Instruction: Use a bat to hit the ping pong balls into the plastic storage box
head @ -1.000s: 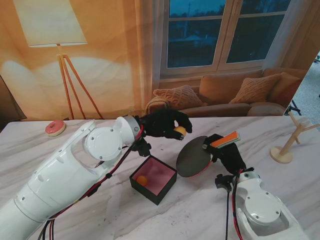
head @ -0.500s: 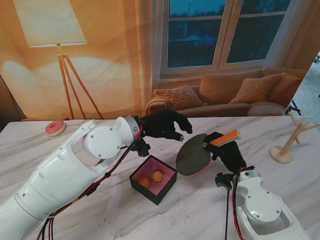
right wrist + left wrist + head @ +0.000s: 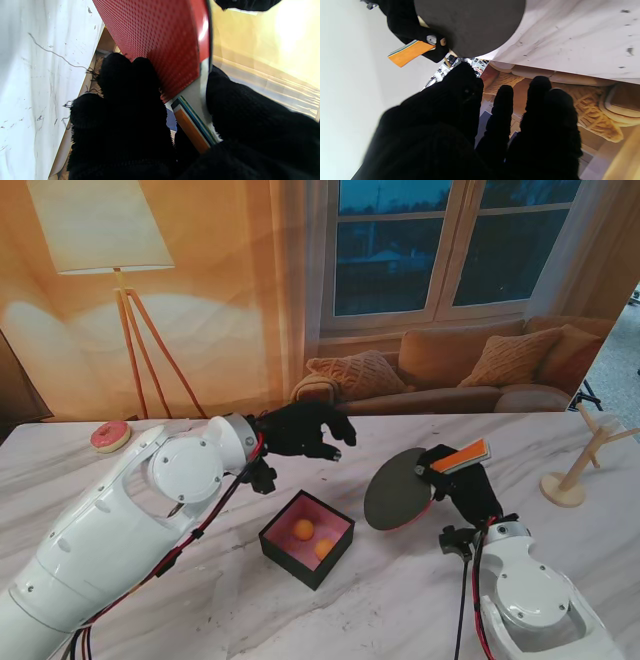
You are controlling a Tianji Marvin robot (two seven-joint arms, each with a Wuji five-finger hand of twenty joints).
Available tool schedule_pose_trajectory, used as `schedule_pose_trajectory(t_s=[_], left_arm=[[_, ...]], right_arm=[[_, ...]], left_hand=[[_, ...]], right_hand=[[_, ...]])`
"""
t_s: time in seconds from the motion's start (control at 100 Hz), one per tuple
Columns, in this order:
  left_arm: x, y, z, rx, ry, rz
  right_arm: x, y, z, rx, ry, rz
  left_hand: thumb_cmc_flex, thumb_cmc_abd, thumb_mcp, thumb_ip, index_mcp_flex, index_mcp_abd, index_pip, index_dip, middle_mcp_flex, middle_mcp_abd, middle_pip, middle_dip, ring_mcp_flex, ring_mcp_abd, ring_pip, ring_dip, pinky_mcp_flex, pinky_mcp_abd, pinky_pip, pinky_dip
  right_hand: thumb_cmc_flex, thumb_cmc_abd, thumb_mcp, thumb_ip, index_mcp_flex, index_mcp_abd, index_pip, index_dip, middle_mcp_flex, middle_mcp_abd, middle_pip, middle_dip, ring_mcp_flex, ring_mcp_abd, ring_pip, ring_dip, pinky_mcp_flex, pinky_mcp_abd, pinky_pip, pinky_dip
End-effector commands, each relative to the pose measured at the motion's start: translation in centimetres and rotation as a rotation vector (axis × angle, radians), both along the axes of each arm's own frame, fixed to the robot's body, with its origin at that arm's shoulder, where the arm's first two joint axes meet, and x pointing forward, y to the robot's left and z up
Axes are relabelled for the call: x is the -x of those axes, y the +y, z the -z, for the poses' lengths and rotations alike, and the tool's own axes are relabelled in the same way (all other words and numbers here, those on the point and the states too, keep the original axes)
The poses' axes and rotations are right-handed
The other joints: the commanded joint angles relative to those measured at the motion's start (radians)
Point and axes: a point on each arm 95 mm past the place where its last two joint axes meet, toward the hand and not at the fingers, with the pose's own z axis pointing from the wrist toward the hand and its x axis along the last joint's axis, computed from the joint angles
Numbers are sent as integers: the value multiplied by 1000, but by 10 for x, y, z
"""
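Ping pong balls (image 3: 313, 538) (two, round, orange), square box (image 3: 306, 538)

Left hand (image 3: 480, 135) apparently empty, bat (image 3: 470, 25) beyond

A small square plastic storage box (image 3: 306, 539), black outside with a pink-red inside, sits open on the marble table. Two orange ping pong balls (image 3: 304, 529) (image 3: 324, 548) lie inside it. Just right of it, a round bat (image 3: 398, 490), black-faced toward me and red behind, hangs tilted, orange handle (image 3: 461, 456) upward.
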Motion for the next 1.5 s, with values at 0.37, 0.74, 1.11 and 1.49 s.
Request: schedule_pose_trajectory(t_s=[0.37,0.74,1.11,1.49], left_arm=[[19,79,34,-181,79,-159],[42,127,63,-283,118,-283],[65,157,90,-363,109,-397],[85,189,113,-505,117,-484]], right_arm=[[5,0,4,17,51,12],[5,2,6,16,64,8],[5,4,7,16,73,7],[5,6,9,15,90,5]], left_hand=[[-45,70,-51,61,-51,29,-66,6,-99,-6,-33,17,-123,29,-36,20,-99,-82,-47,49],[-95,138,-74,119,-94,44,-155,-30,-173,-5,-78,-3,-184,32,-99,-4,-199,-49,-123,44],[-103,153,-108,125,-173,38,-231,-65,-268,-14,-117,-17,-239,27,-138,-14,-248,-38,-149,45],[-104,172,-163,134,-276,18,-308,-91,-398,-33,-168,-37,-298,5,-208,-40,-303,7,-208,8]], right_hand=[[96,113,119,48,115,-11,54,35,1,-70,23,17,-11,-56,11,11,-6,-44,22,20],[96,115,116,49,113,-11,54,34,-1,-70,26,16,-11,-56,13,11,-8,-45,25,20],[96,116,115,49,112,-11,54,33,-1,-69,27,14,-12,-55,14,11,-8,-45,26,20],[96,115,114,49,110,-11,54,30,-2,-69,28,13,-13,-54,16,10,-8,-44,28,20]])
